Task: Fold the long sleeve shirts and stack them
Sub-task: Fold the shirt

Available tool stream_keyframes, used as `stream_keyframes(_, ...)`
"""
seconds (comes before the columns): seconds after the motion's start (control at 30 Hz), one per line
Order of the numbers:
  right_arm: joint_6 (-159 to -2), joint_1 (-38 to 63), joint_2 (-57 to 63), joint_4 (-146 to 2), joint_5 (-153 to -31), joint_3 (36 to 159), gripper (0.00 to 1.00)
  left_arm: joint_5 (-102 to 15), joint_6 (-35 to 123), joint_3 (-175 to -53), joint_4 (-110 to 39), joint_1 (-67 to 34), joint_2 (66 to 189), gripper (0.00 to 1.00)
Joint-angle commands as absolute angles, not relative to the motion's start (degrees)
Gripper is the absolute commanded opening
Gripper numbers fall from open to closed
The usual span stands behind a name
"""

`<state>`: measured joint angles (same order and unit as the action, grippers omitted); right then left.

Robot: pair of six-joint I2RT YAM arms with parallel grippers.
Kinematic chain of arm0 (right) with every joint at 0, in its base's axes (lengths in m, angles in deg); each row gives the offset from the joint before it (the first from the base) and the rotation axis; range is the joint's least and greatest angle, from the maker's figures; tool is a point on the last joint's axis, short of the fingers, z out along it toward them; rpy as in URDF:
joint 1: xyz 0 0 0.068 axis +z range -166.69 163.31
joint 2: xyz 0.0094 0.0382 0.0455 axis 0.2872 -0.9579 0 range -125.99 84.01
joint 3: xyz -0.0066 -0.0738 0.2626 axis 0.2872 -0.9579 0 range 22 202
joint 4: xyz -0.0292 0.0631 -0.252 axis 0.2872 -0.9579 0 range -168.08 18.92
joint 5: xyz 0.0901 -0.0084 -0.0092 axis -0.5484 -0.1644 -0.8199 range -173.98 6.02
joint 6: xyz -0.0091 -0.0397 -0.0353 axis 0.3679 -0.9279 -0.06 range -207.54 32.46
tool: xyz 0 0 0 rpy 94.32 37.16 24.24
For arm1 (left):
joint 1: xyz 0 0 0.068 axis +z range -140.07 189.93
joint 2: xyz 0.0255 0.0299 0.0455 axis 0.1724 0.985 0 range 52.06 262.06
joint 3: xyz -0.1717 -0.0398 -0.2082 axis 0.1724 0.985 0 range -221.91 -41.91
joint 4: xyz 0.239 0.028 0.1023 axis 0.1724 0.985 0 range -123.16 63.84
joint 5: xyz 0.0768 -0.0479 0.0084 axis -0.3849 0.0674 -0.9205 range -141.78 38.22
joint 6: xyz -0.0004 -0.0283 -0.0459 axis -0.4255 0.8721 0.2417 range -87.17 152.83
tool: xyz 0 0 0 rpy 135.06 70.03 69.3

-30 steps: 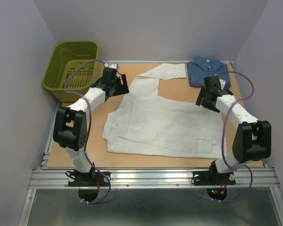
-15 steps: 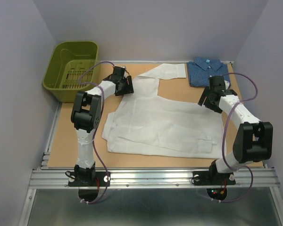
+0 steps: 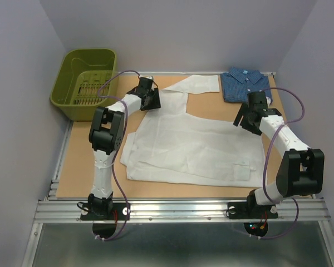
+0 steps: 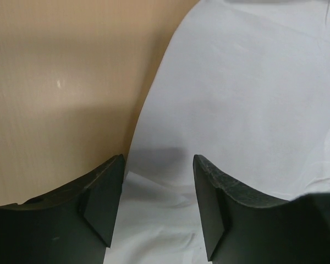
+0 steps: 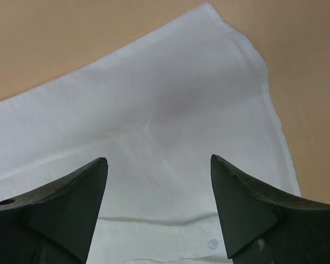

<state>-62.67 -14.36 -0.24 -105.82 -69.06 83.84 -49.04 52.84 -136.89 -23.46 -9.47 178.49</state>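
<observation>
The white shirt (image 3: pixel 195 144) lies spread out on the table (image 3: pixel 78 161). The blue shirt (image 3: pixel 244 83) sits folded at the far right corner. The left claw (image 4: pixel 157 165) is open over the white shirt's edge, holding nothing. The right claw (image 5: pixel 159 165) is wide open over it, empty too.

Your left pincer (image 4: pixel 159 168) is low over the white shirt (image 4: pixel 247 104). Its two dark fingers (image 4: pixel 102 206) stand apart, and nothing is caught in the gap between them. White cloth fills the centre and right of the view, with bare tan bench (image 4: pixel 60 82) on the left. The cloth's edge curves from the top centre down to just beside the tip of the finger on the view's left. A soft shadow lies on the cloth between the fingertips, and below it a shallow fold crosses the gap. You cannot tell whether the fingertips touch the cloth.
</observation>
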Motion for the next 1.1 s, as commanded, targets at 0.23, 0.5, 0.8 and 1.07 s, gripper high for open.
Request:
stream_keyframes(0.23, -62.8, -14.5, 0.7, -103.2, -71.1, 82.1, 0.8, -49.1, 50.4, -141.8, -22.3, -10.3, 184.9, 0.35)
stream_keyframes(0.5, -63.3, -14.5, -1.1, -103.0, -71.1, 85.4, 0.8, -51.4, 46.7, -141.1, -22.6, -9.8, 179.8, 0.0)
stream_keyframes(0.8, -63.0, -14.8, -7.4, -102.3, -68.9, 93.1, 0.8, -58.6, 43.0, -134.0, -29.2, -9.4, 163.8, 0.0)
stream_keyframes(1.07, -63.6, -16.4, -16.2, -100.0, -68.6, 99.4, 0.72, -59.2, 42.2, -133.4, -29.6, -9.4, 160.3, 0.0)
